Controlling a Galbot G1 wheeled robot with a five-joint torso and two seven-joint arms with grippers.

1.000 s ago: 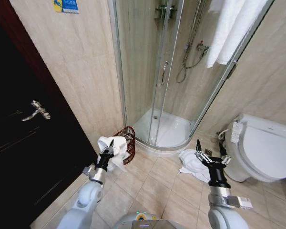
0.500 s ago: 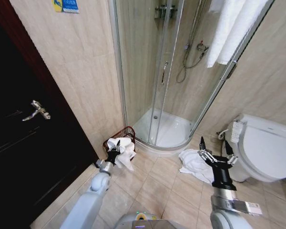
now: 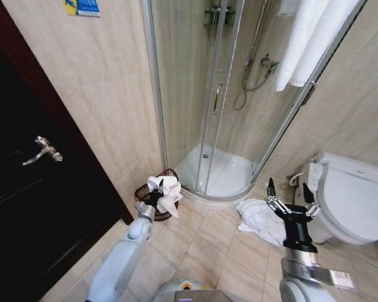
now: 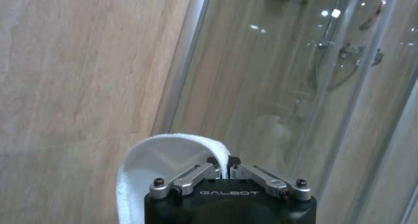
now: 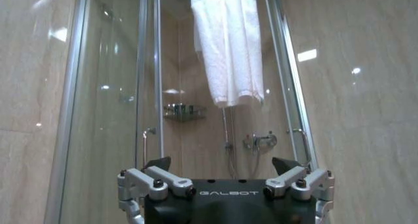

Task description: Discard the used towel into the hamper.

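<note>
Your left gripper [image 3: 158,190] is pinched tight on the used towel [image 3: 167,191], holding it right over the hamper [image 3: 146,200] by the wall so a release should drop it inside. Right gripper [image 3: 288,204] idles, jaws spread, above another towel [image 3: 258,217] on the floor.

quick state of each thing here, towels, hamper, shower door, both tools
left tool: shut on towel, over hamper
towel: held, hanging at the hamper's rim
hamper: upright on floor, by the shower
floor towel: crumpled, untouched
right tool: open, empty
shower door: open
</note>
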